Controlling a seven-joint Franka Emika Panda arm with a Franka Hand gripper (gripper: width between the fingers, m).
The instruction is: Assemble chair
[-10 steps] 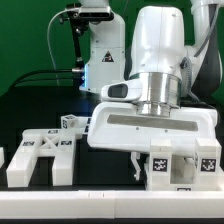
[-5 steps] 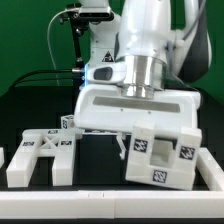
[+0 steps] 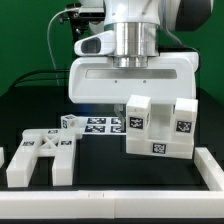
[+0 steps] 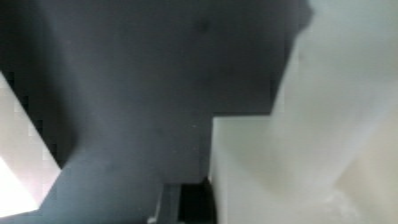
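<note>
The gripper [image 3: 134, 99] pinches 1 tilted white chair part [image 3: 158, 128] and holds it clear of the black table [image 3: 100, 165]. 1 jaw's tip shows just to the exterior view's left of it. 1 more part [image 3: 40, 155] lies flat to the exterior view's left of the held part. 1 white rail [image 3: 110, 207] runs in front of it, and a green backdrop [image 3: 30, 40] stands behind.

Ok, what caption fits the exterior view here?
Panda gripper holds a tagged white chair part tilted above the table; a second part lies at the exterior view's left.
</note>
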